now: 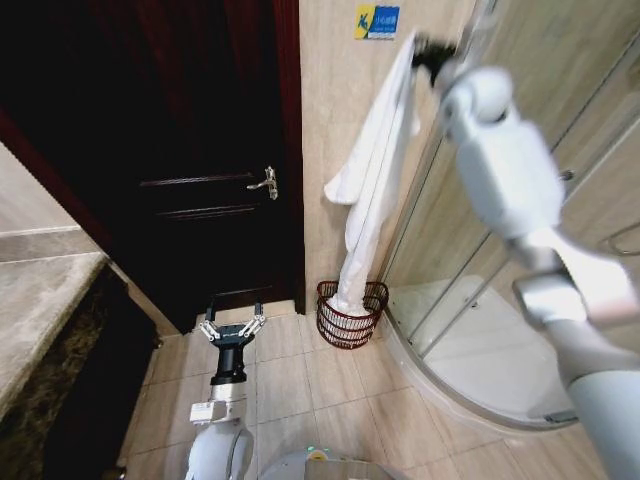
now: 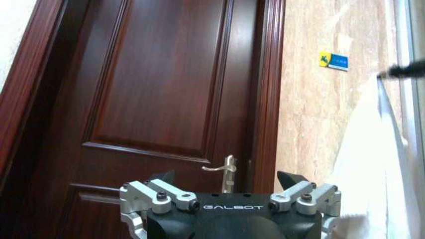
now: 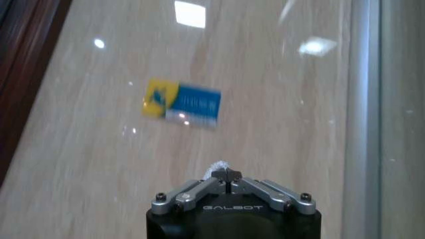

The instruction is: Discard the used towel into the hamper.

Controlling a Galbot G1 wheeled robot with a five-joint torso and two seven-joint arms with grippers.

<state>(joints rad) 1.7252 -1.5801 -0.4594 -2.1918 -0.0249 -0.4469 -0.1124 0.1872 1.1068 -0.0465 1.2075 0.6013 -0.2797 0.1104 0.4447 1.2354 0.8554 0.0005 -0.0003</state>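
Note:
A long white towel point(image 1: 370, 175) hangs from my right gripper point(image 1: 428, 50), which is raised high by the wall and shut on the towel's top corner. The towel's lower end dips into the hamper point(image 1: 351, 315), a dark reddish-brown wire basket on the floor by the wall. In the right wrist view the right gripper point(image 3: 227, 174) has its fingertips pinched together on a tuft of white towel point(image 3: 218, 167). My left gripper point(image 1: 232, 322) stands open low over the floor tiles, left of the hamper. The left wrist view shows the left gripper point(image 2: 229, 180) open, with the towel point(image 2: 371, 164) hanging at the side.
A dark wooden door point(image 1: 190, 150) with a metal handle point(image 1: 266, 183) stands left of the hamper. A curved glass shower enclosure point(image 1: 480, 330) lies to the right. A blue and yellow sign point(image 1: 376, 21) is on the tiled wall. A stone counter point(image 1: 40, 290) runs along the left.

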